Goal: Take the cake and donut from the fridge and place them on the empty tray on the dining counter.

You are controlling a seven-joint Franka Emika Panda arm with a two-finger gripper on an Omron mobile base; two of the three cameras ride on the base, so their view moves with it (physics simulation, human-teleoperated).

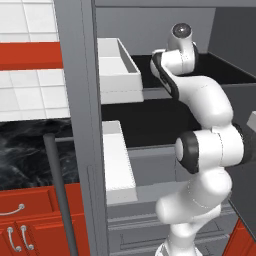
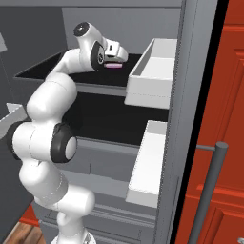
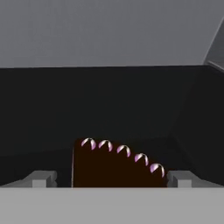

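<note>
The fridge (image 1: 75, 100) stands open, and my arm reaches onto its upper black shelf (image 2: 43, 69). A dark brown cake (image 3: 116, 166) topped with a row of pink-white dollops lies on that shelf. In the hand view it sits between my two fingertips (image 3: 41, 178). My gripper (image 3: 111, 180) is open around the cake, its jaws wide apart on either side. From the right base view the gripper (image 2: 118, 58) hovers just over the pink top of the cake (image 2: 113, 66). The donut, the tray and the dining counter are out of view.
White door bins (image 1: 117, 65) (image 2: 152, 71) hang close to the arm on both sides. A lower black shelf (image 1: 145, 122) and grey drawers (image 1: 135, 220) lie below. Red cabinets (image 1: 30, 220), a black worktop (image 1: 25, 150) and the long door handle (image 2: 209, 190) flank the fridge.
</note>
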